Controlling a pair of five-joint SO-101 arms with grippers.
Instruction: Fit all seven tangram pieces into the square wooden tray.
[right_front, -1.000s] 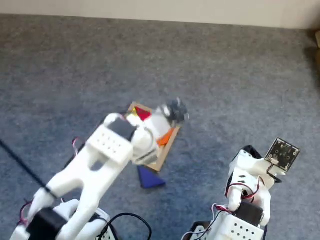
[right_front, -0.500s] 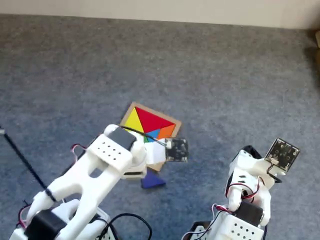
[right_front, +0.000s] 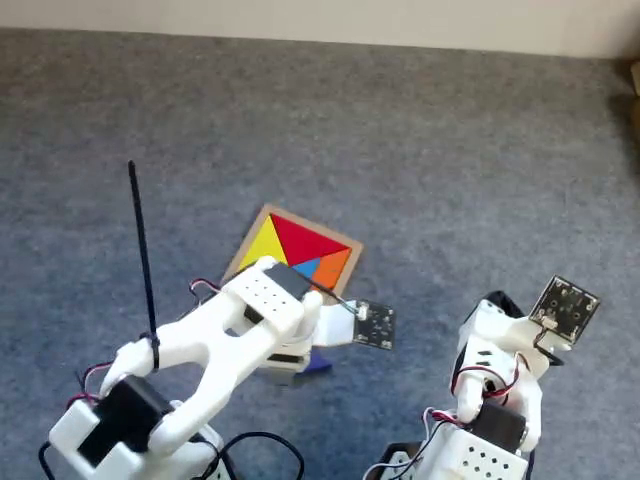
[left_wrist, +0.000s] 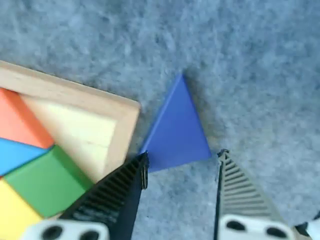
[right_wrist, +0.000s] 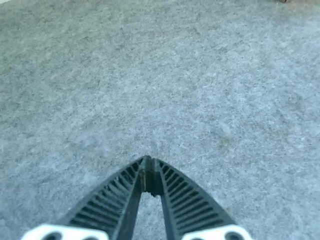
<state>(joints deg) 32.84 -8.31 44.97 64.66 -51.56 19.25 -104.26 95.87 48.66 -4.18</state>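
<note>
We saw a desk (right_front: 480, 150) covered in grey, short-piled carpet under soft, even light. Along its far edge ran a pale, plain band (right_front: 300, 18). A small brown object (right_front: 635, 80) showed at the right edge.

Square wood tray (left_wrist: 75, 95) lay flat w/ red triangle (right_front: 305, 240), yellow triangle (right_front: 262, 245), orange pc (left_wrist: 17, 125), light-blue pc (left_wrist: 15, 154) & green pc (left_wrist: 47, 182) seated inside. One tray corner, next to orange & green, was bare wood. Dark-blue triangle (left_wrist: 176, 127) lay flat outside tray, just beside that corner's rim.
</note>
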